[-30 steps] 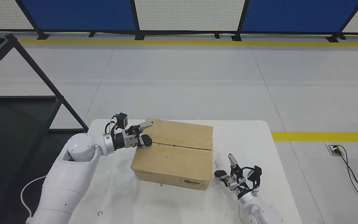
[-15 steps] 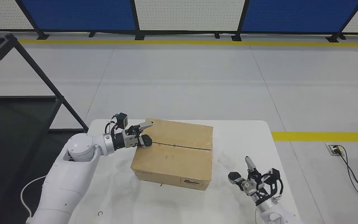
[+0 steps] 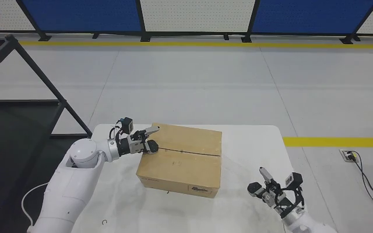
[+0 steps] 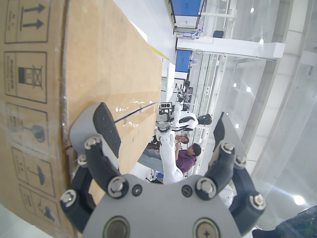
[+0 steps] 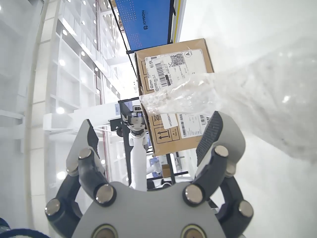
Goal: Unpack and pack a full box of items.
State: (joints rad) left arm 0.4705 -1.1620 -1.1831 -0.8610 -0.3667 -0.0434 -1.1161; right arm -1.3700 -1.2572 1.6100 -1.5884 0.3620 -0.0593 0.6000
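The right pincer (image 3: 260,180), spread, has drawn back from the box (image 3: 180,163) at centre frame to the lower right, with clear tape (image 5: 178,97) stretching from the box toward it. The seam is probably being stripped. The left pincer (image 3: 154,138), spread, stays at the box's left edge.

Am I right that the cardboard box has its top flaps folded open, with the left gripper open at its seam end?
Not quite: the cardboard box has its top flaps closed, as the top view shows; the left gripper is open at its seam end.
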